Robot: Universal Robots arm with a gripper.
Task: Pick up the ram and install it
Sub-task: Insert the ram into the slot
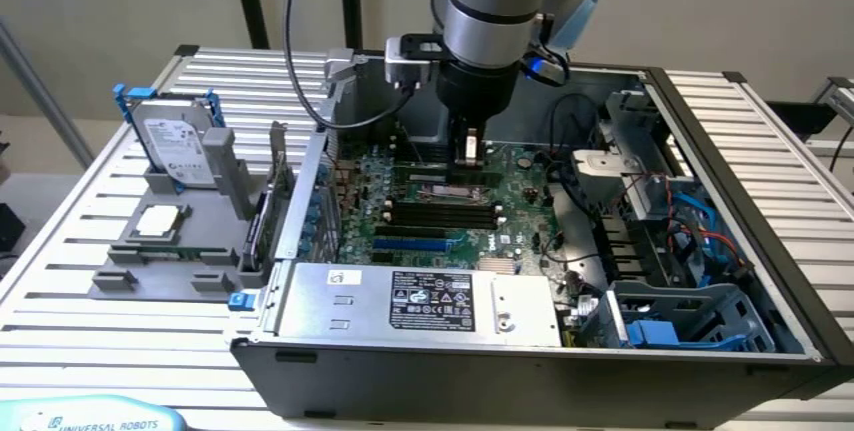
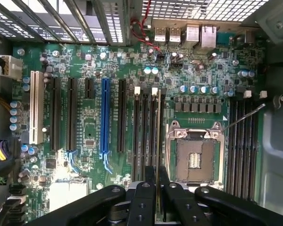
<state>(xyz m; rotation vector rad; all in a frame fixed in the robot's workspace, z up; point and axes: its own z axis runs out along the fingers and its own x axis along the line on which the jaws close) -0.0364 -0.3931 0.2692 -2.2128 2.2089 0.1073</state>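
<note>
Step in hand: installation. The gripper (image 2: 158,197) is clamped on the ram (image 2: 158,136), held edge-on above the motherboard (image 2: 89,122) at frame centre of the exterior view, inside the case (image 1: 534,376). The ram appears as a thin green strip running along the black slots (image 2: 144,136) beside the CPU socket (image 2: 195,155). Seating likely requires exact alignment over one slot, then a straight downward press

Hard drive (image 1: 174,141) upright on rack (image 1: 167,251)
</note>
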